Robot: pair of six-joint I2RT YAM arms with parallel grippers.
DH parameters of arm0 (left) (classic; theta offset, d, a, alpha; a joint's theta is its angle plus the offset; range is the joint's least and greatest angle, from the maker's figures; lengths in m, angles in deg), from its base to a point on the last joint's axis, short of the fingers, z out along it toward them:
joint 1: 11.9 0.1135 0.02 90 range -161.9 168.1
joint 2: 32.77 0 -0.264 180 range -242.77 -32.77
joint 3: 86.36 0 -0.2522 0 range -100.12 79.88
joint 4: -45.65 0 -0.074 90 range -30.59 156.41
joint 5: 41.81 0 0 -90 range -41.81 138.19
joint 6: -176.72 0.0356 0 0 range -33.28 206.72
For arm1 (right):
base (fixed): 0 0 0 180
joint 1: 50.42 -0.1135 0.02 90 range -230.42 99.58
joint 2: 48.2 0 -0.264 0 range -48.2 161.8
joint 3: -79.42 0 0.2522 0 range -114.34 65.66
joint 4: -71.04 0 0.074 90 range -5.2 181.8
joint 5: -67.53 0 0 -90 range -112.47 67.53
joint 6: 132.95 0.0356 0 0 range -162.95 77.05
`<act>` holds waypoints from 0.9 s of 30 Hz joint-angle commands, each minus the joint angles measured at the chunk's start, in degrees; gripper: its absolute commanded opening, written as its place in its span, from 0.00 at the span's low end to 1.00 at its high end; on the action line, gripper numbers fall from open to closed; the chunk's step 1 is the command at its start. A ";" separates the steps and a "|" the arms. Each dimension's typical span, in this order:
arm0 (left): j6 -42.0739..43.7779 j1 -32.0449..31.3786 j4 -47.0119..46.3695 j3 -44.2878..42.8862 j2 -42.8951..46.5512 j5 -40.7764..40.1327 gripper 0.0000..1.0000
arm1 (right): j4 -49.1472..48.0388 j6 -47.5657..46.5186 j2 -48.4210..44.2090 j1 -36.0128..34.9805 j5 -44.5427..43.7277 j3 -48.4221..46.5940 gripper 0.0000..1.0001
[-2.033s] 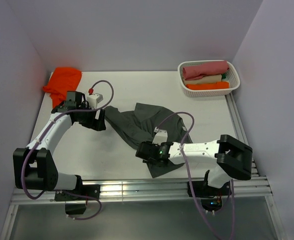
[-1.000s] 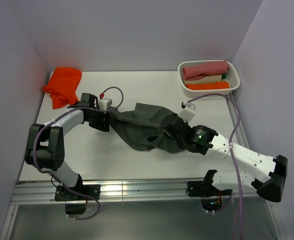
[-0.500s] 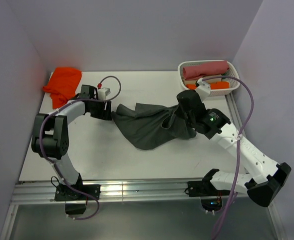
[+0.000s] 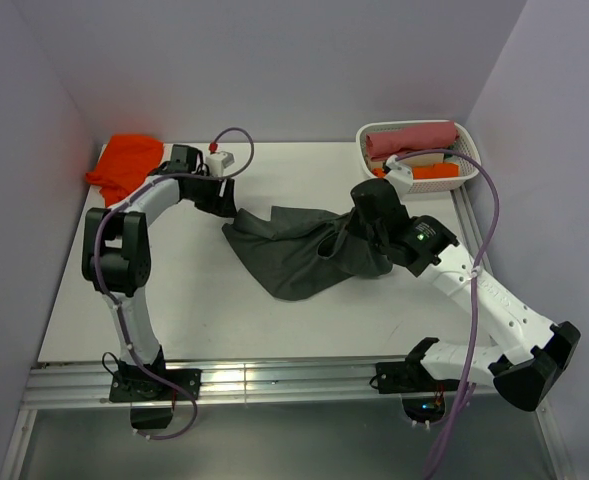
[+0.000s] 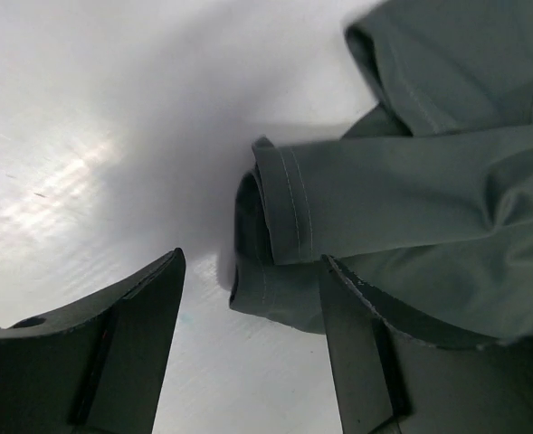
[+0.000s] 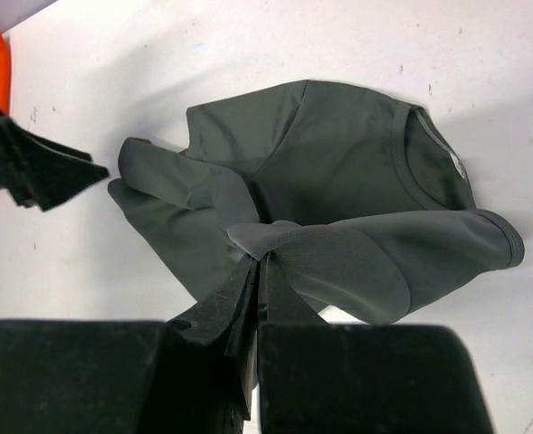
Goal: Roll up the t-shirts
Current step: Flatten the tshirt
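Charcoal-grey t-shirt (image 4: pixel 284 258) lies crumpled on the surface (image 4: pixel 174 300), its long axis running left-right between both arms. Right end effector (image 6: pixel 261 260) pinches a raised fold; left end effector (image 5: pixel 248 280), jaws spread, sits at the bottom hem corner.

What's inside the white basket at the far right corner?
The basket holds rolled cloths: a pink roll, a cream roll, an orange roll, plus a green sliver. Anything under them is covered.
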 commanded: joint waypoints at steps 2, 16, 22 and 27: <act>0.83 -0.50 2.50 -0.48 -2.19 3.56 0.67 | -1.59 -1.17 0.14 0.16 0.22 -0.27 0.00; -0.67 -2.96 3.20 -1.45 -5.44 7.34 0.58 | -2.47 -1.26 0.32 0.16 0.58 0.96 0.00; -0.49 -3.31 5.13 -2.50 -4.83 7.43 0.17 | -2.12 -1.52 0.14 0.16 -0.13 1.22 0.00; -1.19 -2.61 7.68 -6.18 1.93 5.42 0.00 | -0.28 -3.10 0.49 0.33 -2.06 -1.58 0.00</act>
